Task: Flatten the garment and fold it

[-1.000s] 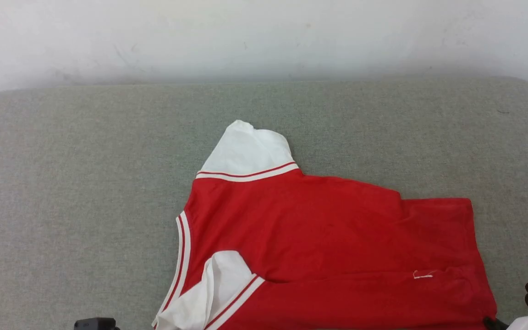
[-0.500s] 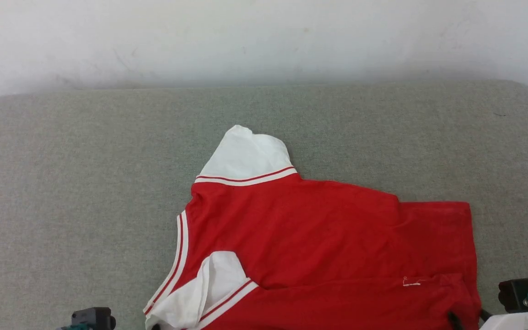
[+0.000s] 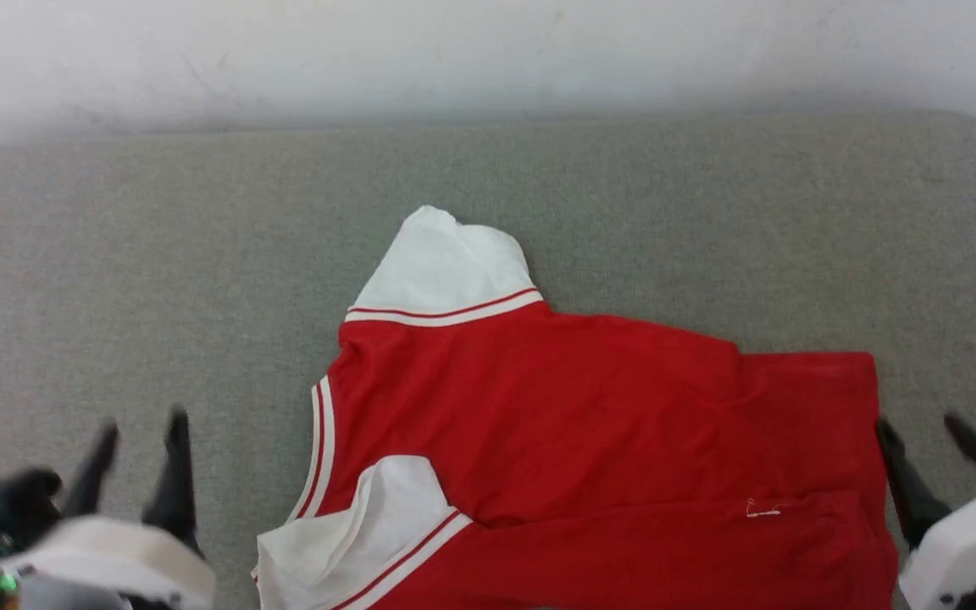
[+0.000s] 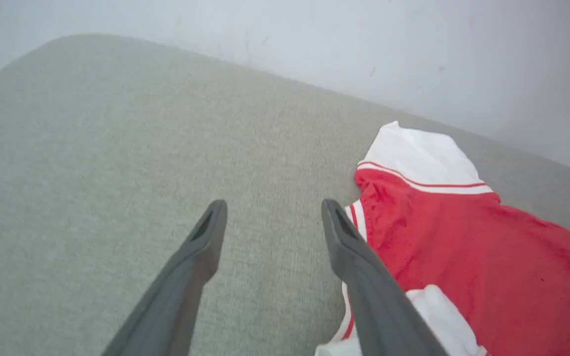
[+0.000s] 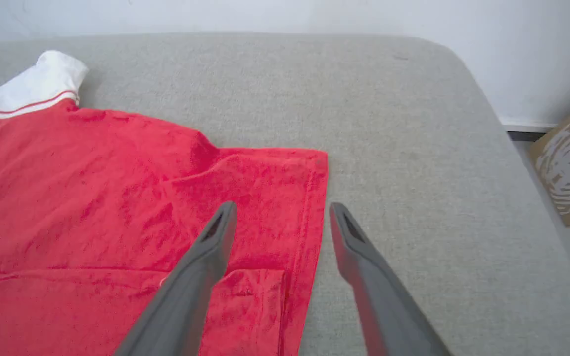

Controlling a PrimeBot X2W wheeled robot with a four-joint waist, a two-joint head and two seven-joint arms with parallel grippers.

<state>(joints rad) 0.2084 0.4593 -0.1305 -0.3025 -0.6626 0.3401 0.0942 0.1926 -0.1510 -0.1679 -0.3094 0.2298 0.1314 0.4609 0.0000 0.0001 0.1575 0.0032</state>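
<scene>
Two grippers hover low over a grey, fabric-covered surface [image 3: 200, 254], both with jaws spread wide and holding nothing. A red T-shirt, the garment [image 3: 581, 424], lies on the near half of the surface, from the middle across to the robot's right. It is partly doubled over itself. One white sleeve points toward the far side and the other is crumpled at the near edge. The left gripper [image 3: 141, 428] is over bare surface just beside the striped neckline. The right gripper [image 3: 918, 424] straddles the straight red hem at the shirt's right end.

The shirt looks soft, light and limp. It would likely sag when lifted and drag on the textured cover, so hem corners and shoulder seams seem the best places to pinch. Wide open room lies to the left and beyond the shirt, up to a pale wall [image 3: 454, 59]. On the right, the surface rounds off not far past the hem, with a cardboard box [image 5: 569, 168] beyond it.
</scene>
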